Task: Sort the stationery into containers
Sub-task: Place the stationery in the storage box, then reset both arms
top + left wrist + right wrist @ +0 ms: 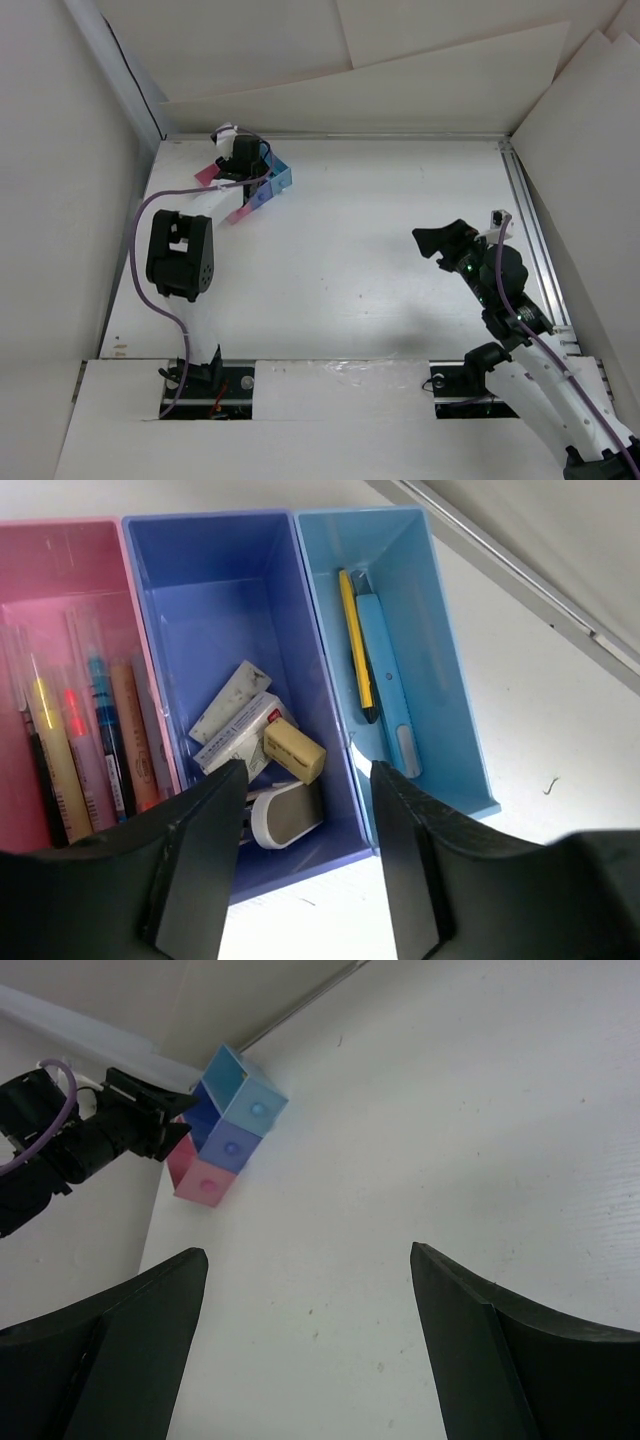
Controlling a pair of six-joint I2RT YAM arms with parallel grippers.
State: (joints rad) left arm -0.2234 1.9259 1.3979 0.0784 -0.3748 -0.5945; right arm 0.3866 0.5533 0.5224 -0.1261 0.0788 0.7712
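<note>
Table [380,220]: no loose stationery shows on it in the top view, so I'd judge the sort is basically done. Left arm [180,255] is stretched out to 11 o'clock of the table. Right arm [510,290] sits at 3 o'clock, well apart from the work. Containers [283,180] are in that 11 o'clock corner near the back wall, three boxes joined in a row. From the left wrist: pink box [60,570] at 9 o'clock, purple-blue box [215,590] centre, light-blue box [430,630] at 2 o'clock. Left gripper [310,775] hangs over the near end of the purple-blue box, fingers spread, nothing between them. Right gripper [308,1252] is also wide apart and empty, looking across the table at the row. Contents: pens [95,730] packed side by side in pink; wrapped erasers [235,725] and beige eraser [293,750] piled in purple-blue; light-blue stick [385,680] and yellow box cutter [353,640] lying together in light-blue. Risks: the right wrist view shows the boxes' front ends, and the row stands flat. Even so, a finger clipping the near rim on the way out could tip it and dump everything. The fingertips sit close to the purple-blue box's side walls, so a skewed lift could catch a divider. The erasers are heaped at the near end, and a low pass could flick the beige one out. Purple cable [140,225] loops loose beside the left arm and could snag.
</note>
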